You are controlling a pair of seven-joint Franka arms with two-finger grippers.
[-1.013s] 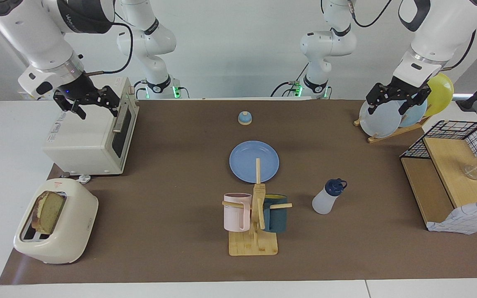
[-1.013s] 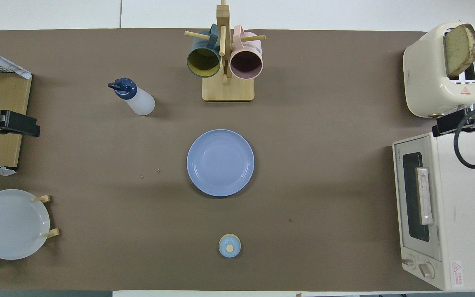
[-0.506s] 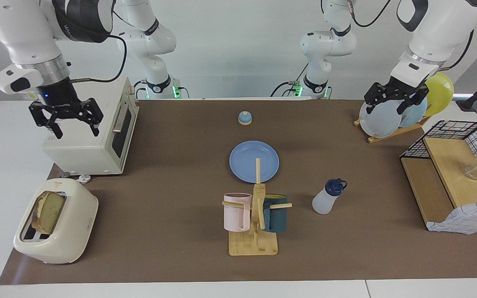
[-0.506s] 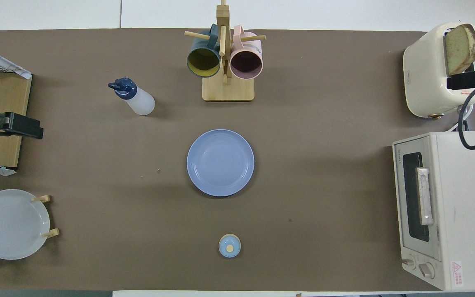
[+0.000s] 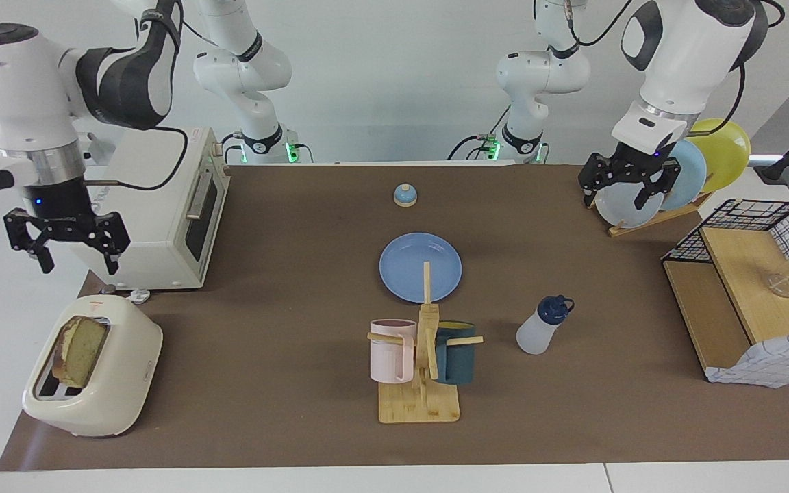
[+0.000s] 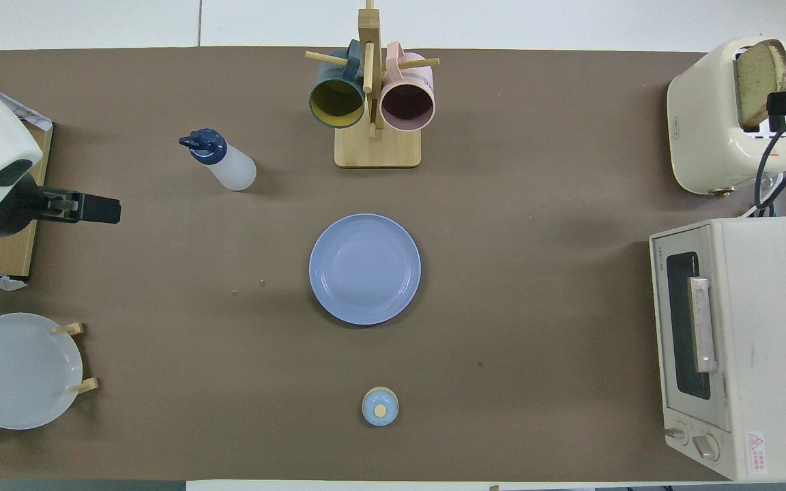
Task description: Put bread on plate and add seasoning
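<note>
While bread [image 5: 81,350] sits in toaster [image 5: 93,370], right tool [image 5: 66,239] (fingers spread, empty) hangs above.

Right gripper [image 5: 66,241] raised, pointing down, fingers apart; left gripper [image 5: 626,186] likewise, empty.

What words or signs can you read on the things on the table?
"TOSHIBA": small grey letters along the door frame of the toaster oven, only just readable.
Red triangle warning sign: on a sticker on the toaster; its small text is too blurred to read.
Red and white warning sticker: at the oven's corner by the knobs, text too small to read.
Grey printing on top of the oven in the facing view: too blurred to read.
</note>
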